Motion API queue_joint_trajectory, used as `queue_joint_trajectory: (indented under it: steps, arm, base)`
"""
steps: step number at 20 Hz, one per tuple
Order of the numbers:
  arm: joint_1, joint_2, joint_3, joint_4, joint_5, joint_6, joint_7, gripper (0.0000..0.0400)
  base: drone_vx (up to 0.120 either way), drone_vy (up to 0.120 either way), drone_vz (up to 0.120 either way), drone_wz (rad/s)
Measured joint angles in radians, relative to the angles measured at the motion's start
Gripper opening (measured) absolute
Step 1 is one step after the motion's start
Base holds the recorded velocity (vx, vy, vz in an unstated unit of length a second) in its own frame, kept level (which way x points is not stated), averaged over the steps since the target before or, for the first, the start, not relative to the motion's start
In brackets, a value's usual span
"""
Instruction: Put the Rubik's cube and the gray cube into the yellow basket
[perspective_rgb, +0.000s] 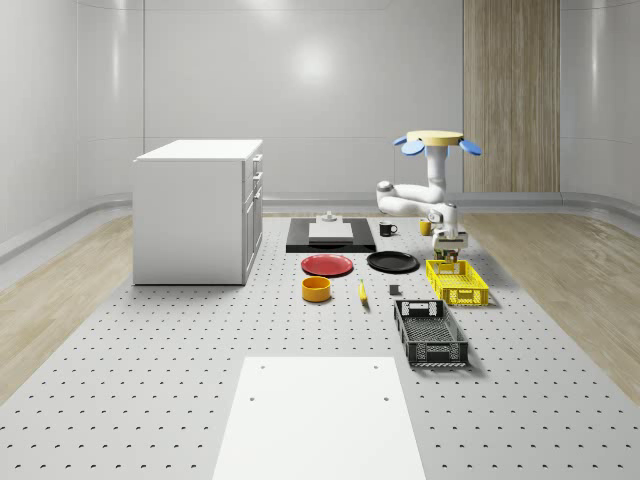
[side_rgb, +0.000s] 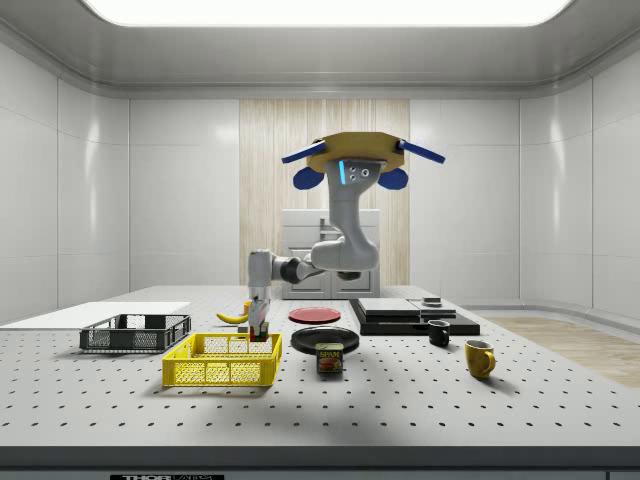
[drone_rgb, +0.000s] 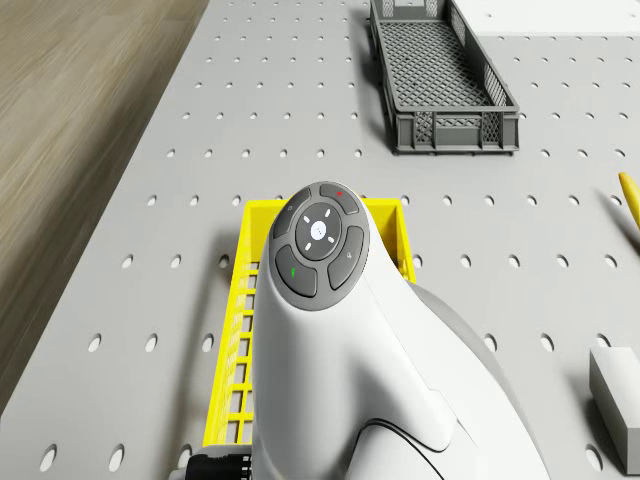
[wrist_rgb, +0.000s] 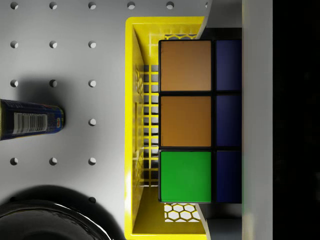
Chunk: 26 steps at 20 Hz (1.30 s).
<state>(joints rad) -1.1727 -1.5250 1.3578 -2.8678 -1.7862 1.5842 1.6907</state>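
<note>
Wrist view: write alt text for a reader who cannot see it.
A Rubik's cube, showing two orange squares, one green and a column of dark blue, is held close to the camera directly over the yellow basket. Beside the basket, on the perforated table, lie a blue can and the rim of a black plate.

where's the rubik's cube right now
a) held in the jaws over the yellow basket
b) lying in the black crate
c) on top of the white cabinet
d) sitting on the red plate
a: the wrist view shows the Rubik's cube in the gripper right above the yellow basket, while the drone hovers near it.
</note>
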Motion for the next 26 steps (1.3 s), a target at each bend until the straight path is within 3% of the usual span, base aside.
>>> queue_joint_trajectory:
  steps: [3, 23, 26]
  arm:
    - [-0.001, -0.003, 0.000, 0.000, 0.001, 0.003, 0.000, 0.0325]
    - [-0.039, -0.005, -0.225, 0.065, -0.211, 0.089, -0.001, 0.0325]
    - [-0.040, -0.001, -0.233, 0.068, -0.220, 0.089, -0.002, 0.0365]
  base:
    - [0.067, 0.000, -0.093, 0.000]
    - [0.000, 0.000, 0.000, 0.000]
    - [0.000, 0.000, 0.000, 0.000]
